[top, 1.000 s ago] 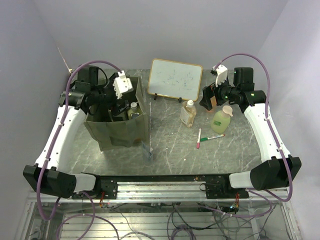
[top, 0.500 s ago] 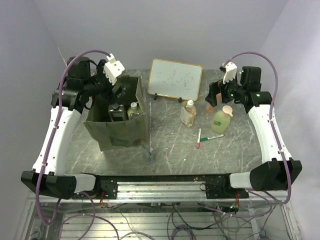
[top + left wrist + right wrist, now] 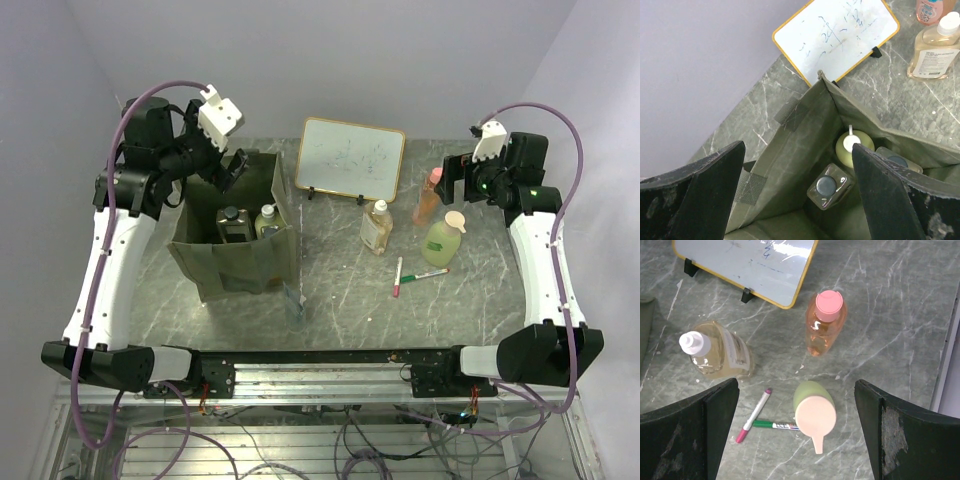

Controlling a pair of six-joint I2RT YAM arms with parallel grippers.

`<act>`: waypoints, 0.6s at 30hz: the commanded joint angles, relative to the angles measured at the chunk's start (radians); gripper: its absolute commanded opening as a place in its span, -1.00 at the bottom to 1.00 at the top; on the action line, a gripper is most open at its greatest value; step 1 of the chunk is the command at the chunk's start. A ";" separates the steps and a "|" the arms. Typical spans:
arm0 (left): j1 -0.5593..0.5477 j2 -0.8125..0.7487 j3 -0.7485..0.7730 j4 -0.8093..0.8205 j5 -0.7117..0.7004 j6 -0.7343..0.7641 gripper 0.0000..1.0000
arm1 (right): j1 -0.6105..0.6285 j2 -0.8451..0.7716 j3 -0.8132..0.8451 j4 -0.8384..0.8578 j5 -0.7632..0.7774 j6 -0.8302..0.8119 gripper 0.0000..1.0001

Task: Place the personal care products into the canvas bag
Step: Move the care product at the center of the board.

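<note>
Left of centre on the grey stone-patterned table point(image 3: 340, 300) stands the boxy olive-green canvas bag point(image 3: 235, 268), its mouth open upward, likely so that bottles can be lowered straight in. Three stand close together inside, toward its right side: a yellow-green bottle with white cap point(image 3: 852, 147) and two clear dark-capped bottles point(image 3: 827, 186). The left gripper point(image 3: 232, 170) hangs over the bag's far rim, jaws wide apart, empty.

Three products wait upright to the right:
- a clear amber bottle point(image 3: 377, 227)
- a green bottle with peach pump point(image 3: 443, 238)
- an orange bottle with pink cap point(image 3: 430, 195)

The right gripper point(image 3: 455, 172) hovers above them, jaws spread and empty, seemingly choosing one. Red and green marker pens point(image 3: 412, 276) lie nearer, and a wood-framed whiteboard point(image 3: 350, 158) is propped at the far edge.
</note>
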 commanded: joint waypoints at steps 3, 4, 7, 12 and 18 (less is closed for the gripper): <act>-0.003 0.012 0.048 0.020 0.008 -0.022 0.93 | -0.004 0.026 0.043 0.000 0.008 -0.052 0.99; -0.006 0.013 0.049 0.015 0.005 -0.014 0.94 | -0.005 0.032 0.053 -0.009 0.000 -0.072 0.99; -0.018 0.016 0.051 -0.011 -0.014 0.028 0.94 | -0.003 0.050 0.080 -0.043 -0.055 -0.140 0.99; -0.035 0.037 0.081 -0.066 0.001 0.085 0.95 | 0.026 0.071 0.098 -0.094 -0.155 -0.248 0.96; -0.045 0.064 0.088 -0.068 0.018 0.074 0.93 | 0.159 0.097 0.091 -0.103 -0.146 -0.297 0.92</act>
